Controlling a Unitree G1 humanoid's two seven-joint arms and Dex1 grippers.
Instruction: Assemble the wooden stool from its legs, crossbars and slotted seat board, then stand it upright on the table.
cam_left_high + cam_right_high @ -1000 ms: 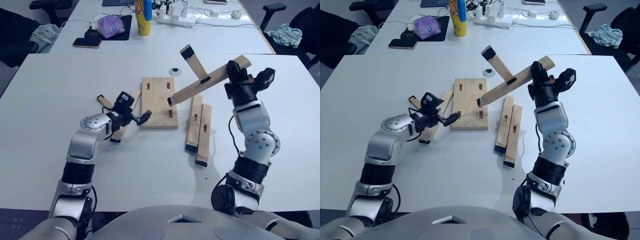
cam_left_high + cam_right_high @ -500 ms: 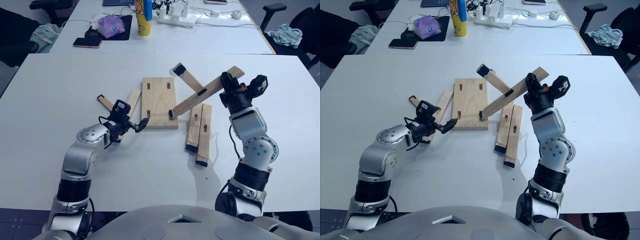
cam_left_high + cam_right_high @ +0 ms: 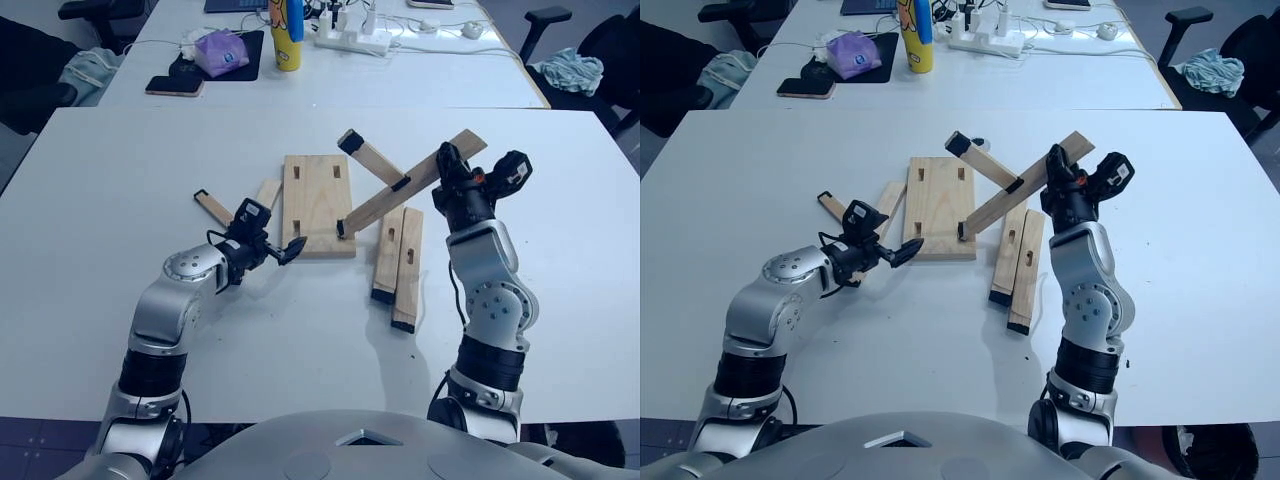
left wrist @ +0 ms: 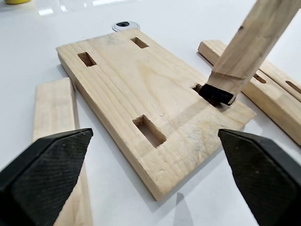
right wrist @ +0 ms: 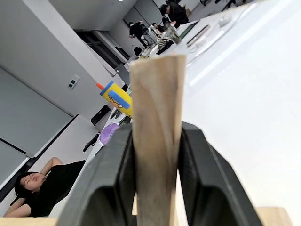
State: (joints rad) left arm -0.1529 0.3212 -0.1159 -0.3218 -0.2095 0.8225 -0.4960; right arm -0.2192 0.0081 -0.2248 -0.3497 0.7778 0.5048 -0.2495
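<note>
So the seat board (image 3: 319, 205) is lying flat on the white table (image 3: 100, 180), pretty much dead centre of the head view, with its four slots facing up. The right gripper (image 3: 447, 168) sits right of centre and is clamped on the upper end of a long leg (image 3: 385, 202), one finger on each side of the wood. That leg slopes down toward the middle, and its black-capped foot rests on the board's lower right corner, right at a slot. Can't tell if it's actually in the hole. A shorter bar (image 3: 372, 158) sticks off the leg toward the top of the frame, ending in a black cap.

The left gripper (image 3: 287, 249) is low, left of centre, with its fingers spread wide and nothing between them, just off the board's lower left corner.

Two slotted bars (image 3: 398, 252) lie side by side right of the board. A plank (image 3: 268, 192) and a thin stick (image 3: 213, 206) lie to its left.
</note>
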